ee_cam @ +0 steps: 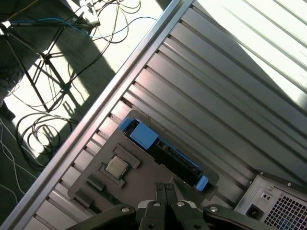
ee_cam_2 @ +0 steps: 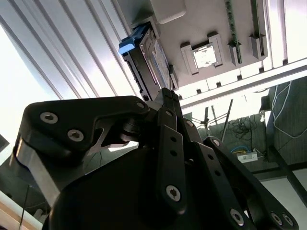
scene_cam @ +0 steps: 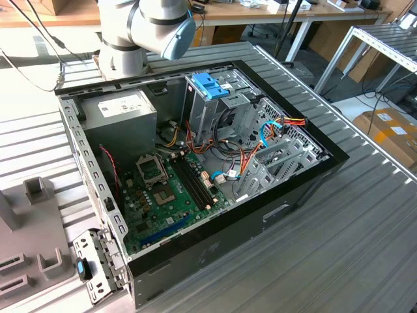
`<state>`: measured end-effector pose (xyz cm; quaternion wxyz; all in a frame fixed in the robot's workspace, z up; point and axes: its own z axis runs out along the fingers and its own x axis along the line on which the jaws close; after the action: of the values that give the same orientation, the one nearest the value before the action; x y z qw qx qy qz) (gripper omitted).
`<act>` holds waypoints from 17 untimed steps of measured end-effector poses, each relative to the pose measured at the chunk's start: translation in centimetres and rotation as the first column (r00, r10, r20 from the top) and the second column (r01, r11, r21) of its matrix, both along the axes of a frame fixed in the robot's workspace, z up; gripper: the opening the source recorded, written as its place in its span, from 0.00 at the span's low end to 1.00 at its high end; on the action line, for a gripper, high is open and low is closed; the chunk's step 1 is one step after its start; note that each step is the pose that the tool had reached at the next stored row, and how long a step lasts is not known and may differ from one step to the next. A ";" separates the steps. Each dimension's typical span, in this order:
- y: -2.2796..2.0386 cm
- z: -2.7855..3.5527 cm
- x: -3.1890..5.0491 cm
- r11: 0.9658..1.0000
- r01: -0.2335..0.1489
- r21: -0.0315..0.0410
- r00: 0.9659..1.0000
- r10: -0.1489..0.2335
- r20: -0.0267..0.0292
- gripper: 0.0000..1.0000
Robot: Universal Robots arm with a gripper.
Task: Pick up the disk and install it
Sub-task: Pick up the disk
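Note:
The disk (ee_cam: pixel 165 152) stands on its edge in a slot of a grey fixture plate (ee_cam: pixel 144 179), a dark flat body with blue plastic rails and a blue tab at one end. In the second wrist view the disk (ee_cam_2: pixel 144 57) shows its blue tab and its thin side. My gripper (ee_cam: pixel 164 185) hangs over the plate beside the disk, apart from it. Its two black fingers are pressed together with nothing between them. In the second wrist view the gripper (ee_cam_2: pixel 166 93) points toward the disk's near end.
A square processor chip (ee_cam: pixel 116 166) lies in a pocket of the same plate. The open computer case (scene_cam: pixel 306 189) lies on the ribbed metal table (scene_cam: pixel 365 248), with a blue bracket (scene_cam: pixel 210 86) atop its drive cage and the power supply (scene_cam: pixel 120 107) beside. The case's rear (ee_cam: pixel 280 203) is close to the plate.

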<state>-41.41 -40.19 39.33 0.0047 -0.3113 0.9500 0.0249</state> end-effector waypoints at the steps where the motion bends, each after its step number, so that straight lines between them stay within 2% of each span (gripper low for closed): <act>1: 0.00 0.00 0.00 1.000 -0.003 0.000 1.000 0.003 0.000 0.11; 9: 0.00 0.00 0.00 0.999 -0.044 0.000 0.999 0.044 0.000 0.11; 17: 0.00 0.00 0.00 0.996 -0.084 0.000 0.996 0.084 0.000 0.11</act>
<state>-41.41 -40.19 39.33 0.0037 -0.3511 0.9360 0.0251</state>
